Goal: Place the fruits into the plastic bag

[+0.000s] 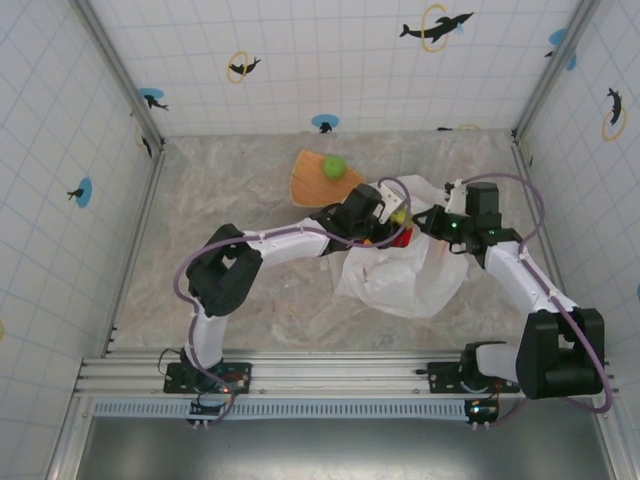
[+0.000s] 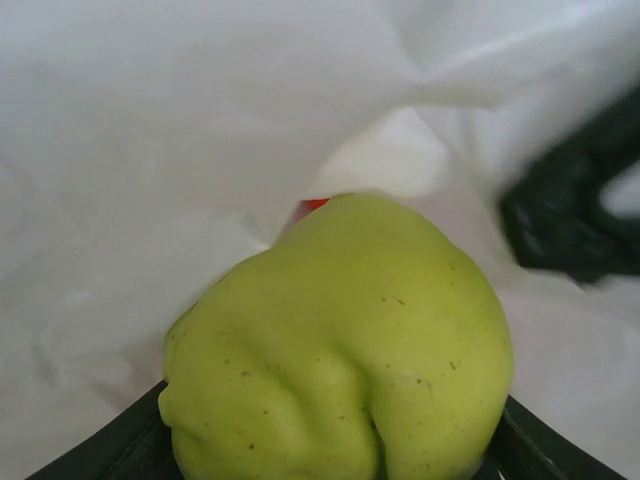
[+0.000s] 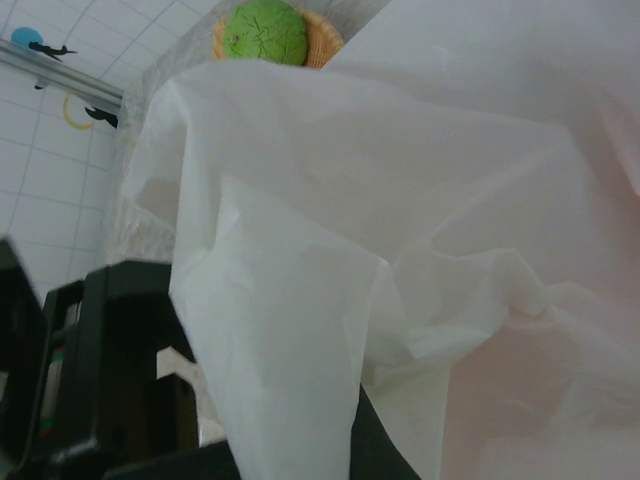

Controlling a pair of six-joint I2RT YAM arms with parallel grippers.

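A green fruit (image 1: 333, 165) waits on the fan-shaped plate (image 1: 305, 187). The left fingers (image 1: 391, 214), half spread, clasp a yellow-green fruit (image 2: 340, 350) at the plastic bag (image 1: 410, 275) mouth, so the next move is probably to release it inside. The right fingers (image 1: 437, 222) are closed, apparently pinching the bag's rim.

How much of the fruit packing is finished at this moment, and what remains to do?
Done: a red fruit appears to lie inside the plastic bag.
In hand: the left gripper holds a yellow-green fruit at the bag's mouth, and the right gripper pinches the film there.
Left: a green fruit sits on the plate, not yet picked up.
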